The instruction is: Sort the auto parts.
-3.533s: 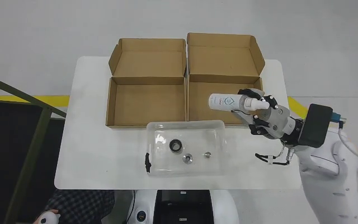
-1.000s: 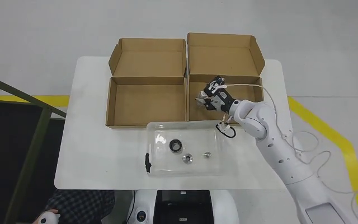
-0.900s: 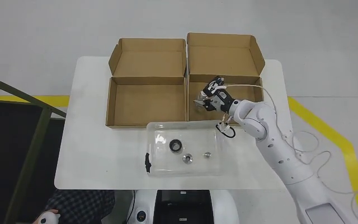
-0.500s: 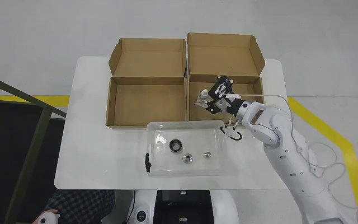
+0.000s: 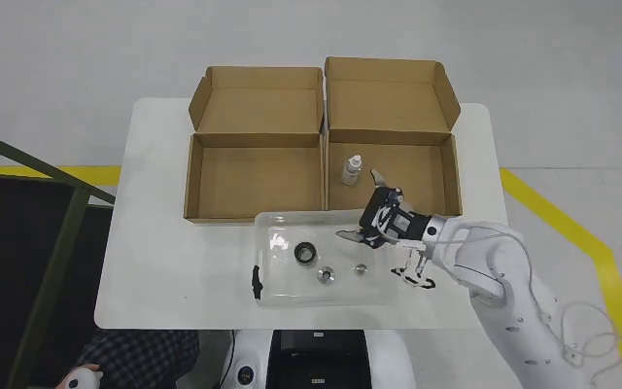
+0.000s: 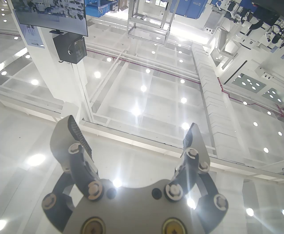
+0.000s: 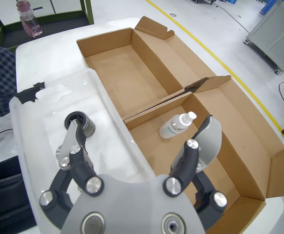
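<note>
You're in a big industrial hall, a factory floor or robot test shop rather than a home or office: the pale painted floor [image 5: 97, 58] around your white table [image 5: 155, 243] carries yellow lane lines [image 5: 97, 175], and a dark green metal frame [image 7: 268, 37] stands off to one side. Look up through the left wrist view and you get a very high ceiling [image 6: 159, 73] of white beams with rows of round lamps [image 6: 143, 88], a large screen [image 6: 48, 15] beside a column [image 6: 73, 88], blue bins [image 6: 102, 6], an aluminium rack [image 6: 148, 24] and white machines [image 6: 246, 37] in the distance
</note>
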